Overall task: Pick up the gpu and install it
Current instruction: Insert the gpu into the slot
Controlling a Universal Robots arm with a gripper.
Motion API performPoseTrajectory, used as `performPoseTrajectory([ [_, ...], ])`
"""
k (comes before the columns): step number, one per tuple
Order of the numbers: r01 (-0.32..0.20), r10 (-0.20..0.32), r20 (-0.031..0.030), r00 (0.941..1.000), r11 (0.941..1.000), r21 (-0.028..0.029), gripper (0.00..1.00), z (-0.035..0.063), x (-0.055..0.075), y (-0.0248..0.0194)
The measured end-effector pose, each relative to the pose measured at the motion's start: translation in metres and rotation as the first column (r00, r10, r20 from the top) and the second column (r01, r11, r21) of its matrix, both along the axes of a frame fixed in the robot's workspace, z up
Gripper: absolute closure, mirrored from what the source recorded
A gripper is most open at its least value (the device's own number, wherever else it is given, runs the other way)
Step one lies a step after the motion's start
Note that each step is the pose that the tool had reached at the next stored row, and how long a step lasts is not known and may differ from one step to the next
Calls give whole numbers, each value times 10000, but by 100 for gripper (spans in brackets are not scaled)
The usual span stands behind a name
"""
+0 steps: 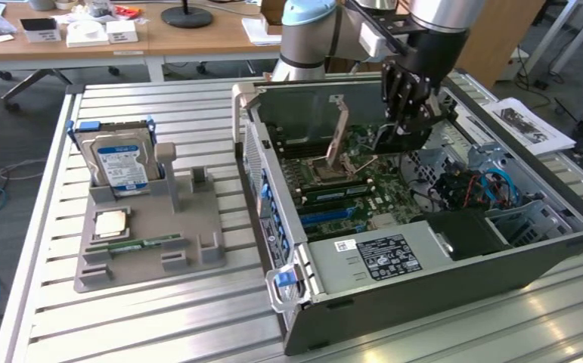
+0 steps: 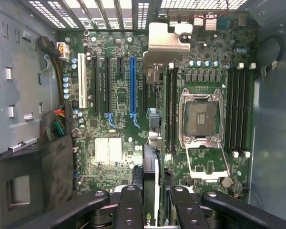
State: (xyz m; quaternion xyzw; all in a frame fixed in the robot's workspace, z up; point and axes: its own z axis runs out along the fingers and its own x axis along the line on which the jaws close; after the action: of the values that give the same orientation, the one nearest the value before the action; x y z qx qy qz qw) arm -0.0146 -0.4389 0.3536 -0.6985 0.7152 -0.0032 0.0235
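With your gripper [image 2: 155, 198] pinching the gpu [image 2: 150, 167] slightly off the blue slot [image 2: 132, 86], pressing down risks jamming it onto the motherboard [image 2: 115, 125].

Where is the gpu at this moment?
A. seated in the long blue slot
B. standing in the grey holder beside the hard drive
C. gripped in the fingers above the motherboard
C: the gpu stands edge-on between the fingers over the motherboard, and the blue slot is bare.

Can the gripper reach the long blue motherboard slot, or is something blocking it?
Probably yes: the gripper, shut on the gpu, hangs over the motherboard, and no cable or card lies across the blue slot.
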Motion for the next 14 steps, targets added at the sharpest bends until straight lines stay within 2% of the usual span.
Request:
performPoseTrajectory([
  [14, -191, 191, 1, 9998, 9998, 2, 73, -232, -90, -5],
])
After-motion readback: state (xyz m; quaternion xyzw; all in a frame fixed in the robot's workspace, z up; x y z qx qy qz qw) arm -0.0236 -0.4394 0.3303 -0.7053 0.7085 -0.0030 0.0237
